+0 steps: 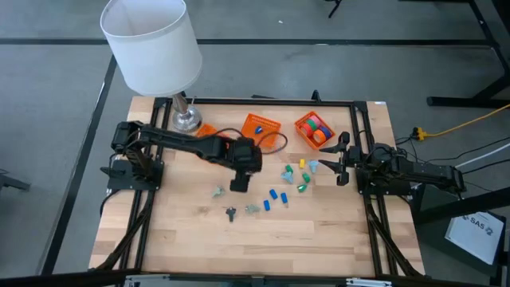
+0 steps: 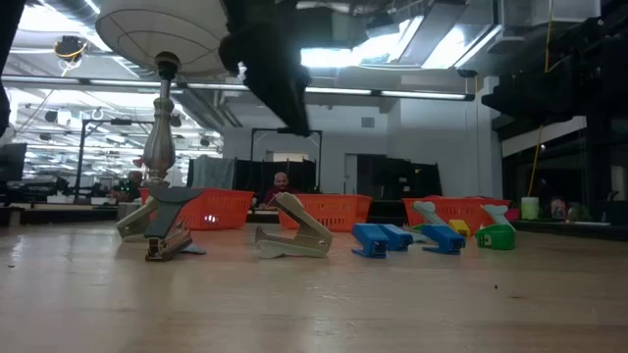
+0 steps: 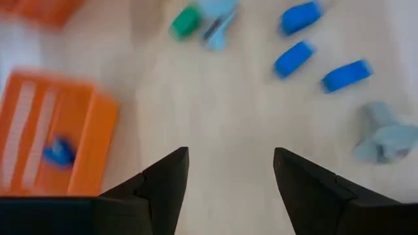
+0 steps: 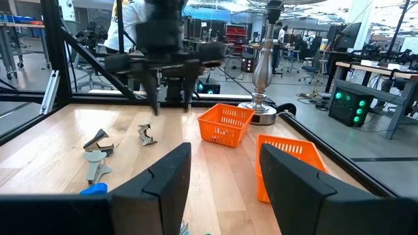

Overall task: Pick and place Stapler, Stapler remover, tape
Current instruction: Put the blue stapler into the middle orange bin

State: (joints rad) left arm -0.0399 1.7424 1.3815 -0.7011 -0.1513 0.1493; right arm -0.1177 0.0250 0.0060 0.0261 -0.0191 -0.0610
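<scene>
— Staplers first: what do they look like?
— Small blocky ones. Three blue staplers [image 1: 273, 194] lie in a loose cluster on the bare wooden table [image 1: 319, 239], well apart from the baskets. In the left wrist view their long axes run roughly parallel to each other. Which end is the nose, I cannot tell.
— Any other colours?
— A green stapler [image 1: 303, 187] and a yellow one [image 1: 303, 163] lie further toward the right arm, with a pale blue piece [image 1: 312, 167] just beside the yellow.
— And the removers?
— A grey stapler remover [image 1: 217, 191] lies near the left gripper [image 1: 239, 185], a dark stapler remover [image 1: 230, 213] nearer the front edge, and another grey one [image 1: 252, 209] beside it. From table height, two show their claws gaping, lying on their sides.
— The tape?
— Tiny tape rolls [image 1: 316, 127] in green, pink and red sit piled inside the orange basket [image 1: 301, 123] nearest the right arm. A second orange basket [image 1: 271, 121] holds one small blue item [image 1: 258, 127].
— The tools?
— The left gripper hangs above the table between the baskets and the blue cluster, fingers spread wide with nothing between them. The right gripper [image 1: 344, 159] waits at the table's right side, just beside the tape basket, fingers likewise apart and empty.
— Anything else?
— A white-shaded lamp [image 1: 151, 40] stands at the back left.
</scene>
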